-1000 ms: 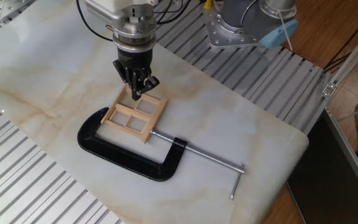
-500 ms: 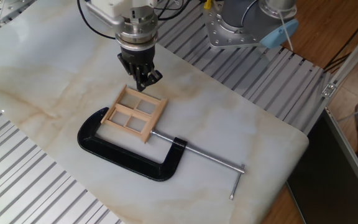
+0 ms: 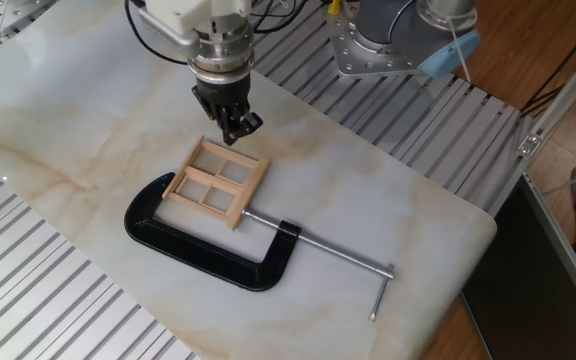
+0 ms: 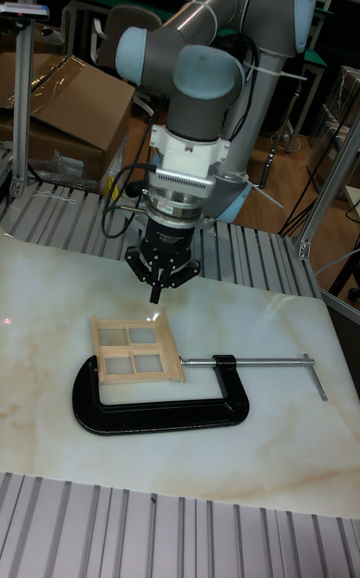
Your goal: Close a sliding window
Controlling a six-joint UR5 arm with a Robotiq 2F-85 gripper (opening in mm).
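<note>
We find no legible writing or brand anywhere. Compared with a second ago, the black two-finger claw [image 3: 236,131] has shifted a little, still hovering near the small pale wooden four-pane sliding window [image 3: 216,182] and now sits toward the upper left of it, apart from its far edge, fingers pinched together on nothing. The window lies flat at centre left of the white marble tabletop [image 3: 368,220], inside the black metal C-clamp [image 3: 203,250].

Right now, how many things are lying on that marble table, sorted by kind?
Wooden window: 1
Black clamp: 1
Total: 2
The robot's gripper hangs above the window, holding nothing.
</note>
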